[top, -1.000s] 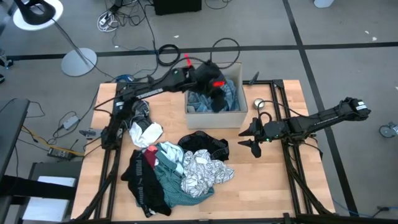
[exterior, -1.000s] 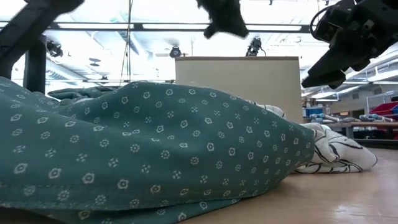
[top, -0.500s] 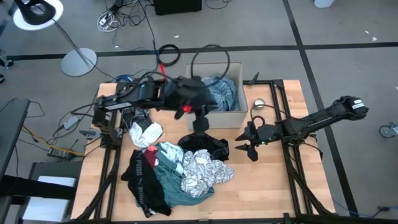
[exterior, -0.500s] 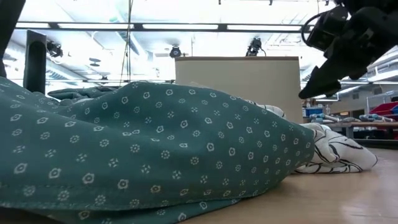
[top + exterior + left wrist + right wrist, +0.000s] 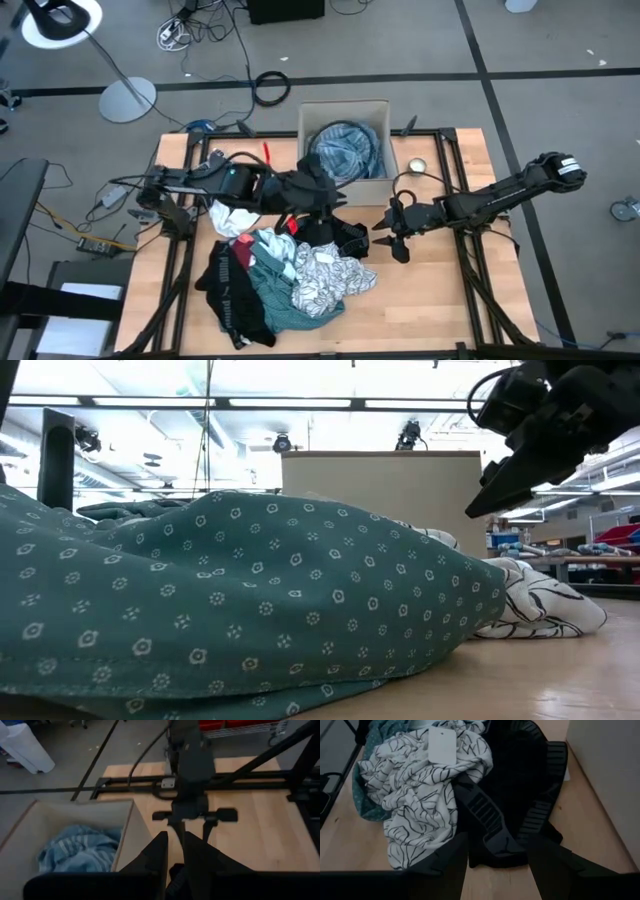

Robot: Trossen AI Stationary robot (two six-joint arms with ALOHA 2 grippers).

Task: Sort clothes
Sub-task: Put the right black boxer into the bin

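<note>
My right gripper [image 5: 495, 860] spread open, black garment [image 5: 520, 795] right ahead between its fingers, patterned piece [image 5: 415, 785] beside, left gripper [image 5: 172, 855] nearly closed, empty.

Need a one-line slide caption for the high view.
Left hand over the black garment; right hand beside it; blue shirt boxed.

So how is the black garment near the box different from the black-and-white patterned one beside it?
The black garment is plain dark with grey stripe markings; the patterned garment is white with thin black lines. The black garment lies nearer the cardboard box; the patterned garment lies farther out, and a white tag rests on it. Both lie crumpled on the wooden table, touching.
</note>
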